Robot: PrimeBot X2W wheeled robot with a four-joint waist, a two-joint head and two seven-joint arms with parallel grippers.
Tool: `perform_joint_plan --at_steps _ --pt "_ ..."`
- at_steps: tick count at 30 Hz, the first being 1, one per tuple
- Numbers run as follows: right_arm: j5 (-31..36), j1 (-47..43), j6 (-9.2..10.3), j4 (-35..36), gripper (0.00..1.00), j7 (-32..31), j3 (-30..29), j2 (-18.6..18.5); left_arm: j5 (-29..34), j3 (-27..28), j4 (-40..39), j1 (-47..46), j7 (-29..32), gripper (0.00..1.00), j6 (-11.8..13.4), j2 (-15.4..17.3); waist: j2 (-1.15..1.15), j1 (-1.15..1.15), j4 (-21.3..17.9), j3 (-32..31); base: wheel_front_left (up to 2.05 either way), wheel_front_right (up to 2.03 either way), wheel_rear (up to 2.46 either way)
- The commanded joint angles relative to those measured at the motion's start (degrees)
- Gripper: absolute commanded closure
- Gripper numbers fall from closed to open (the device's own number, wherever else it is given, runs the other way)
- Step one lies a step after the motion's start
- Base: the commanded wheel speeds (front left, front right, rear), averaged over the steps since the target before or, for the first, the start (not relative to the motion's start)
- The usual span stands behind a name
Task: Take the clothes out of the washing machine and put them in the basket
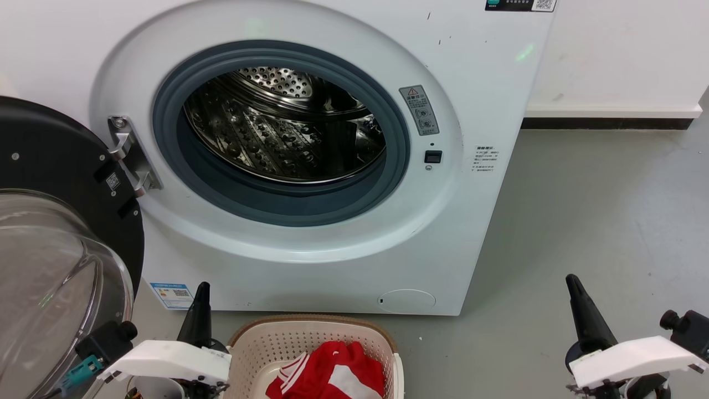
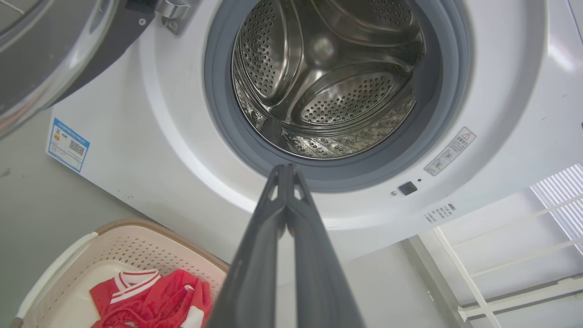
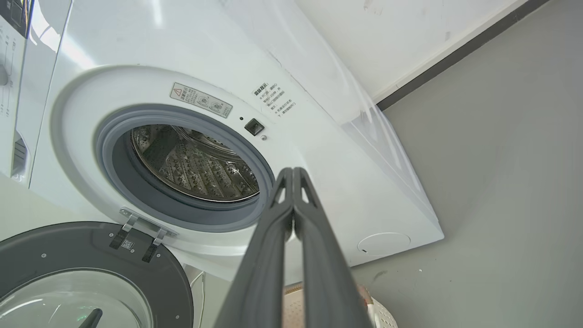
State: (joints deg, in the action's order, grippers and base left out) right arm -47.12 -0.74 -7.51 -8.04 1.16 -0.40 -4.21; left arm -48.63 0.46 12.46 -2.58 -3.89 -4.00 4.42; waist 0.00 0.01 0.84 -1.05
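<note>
In the head view the washing machine [image 1: 487, 83] takes the upper centre, with its glass door [image 1: 61, 233] swung open at the left edge and its steel drum [image 1: 277, 138] in view through the grey ring. The red clothes [image 1: 332, 374] lie heaped in the cream basket [image 1: 260, 341] at the bottom centre, just in front of the machine. The left gripper [image 1: 203, 288] stands at the lower left beside the basket and the right gripper [image 1: 571, 281] at the lower right, well apart from it, both with jaws pressed together.
</note>
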Motion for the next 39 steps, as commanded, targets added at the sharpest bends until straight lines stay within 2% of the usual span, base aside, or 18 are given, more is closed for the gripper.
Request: perform_joint_plan --at_steps 1,21,39 --pt "-2.3 1.9 0.00 0.1 1.00 -0.2 -0.2 -0.5 -2.1 0.5 -0.5 -1.5 0.4 1.00 -0.4 -0.2 0.00 0.00 0.0 0.0 0.00 0.00 0.00" --pt "-16.9 3.7 0.01 -1.8 1.00 -1.9 -1.3 -0.6 -15.5 2.4 0.2 -2.3 3.7 1.00 -1.5 -0.6 0.00 0.00 -0.2 0.3 0.00 0.00 0.00" --pt "-27.2 4.9 0.01 -3.2 1.00 -3.2 -2.2 -0.5 -25.1 3.7 0.7 -3.0 6.1 1.00 -2.2 -0.9 0.00 0.00 -0.4 0.6 0.00 0.00 0.00"
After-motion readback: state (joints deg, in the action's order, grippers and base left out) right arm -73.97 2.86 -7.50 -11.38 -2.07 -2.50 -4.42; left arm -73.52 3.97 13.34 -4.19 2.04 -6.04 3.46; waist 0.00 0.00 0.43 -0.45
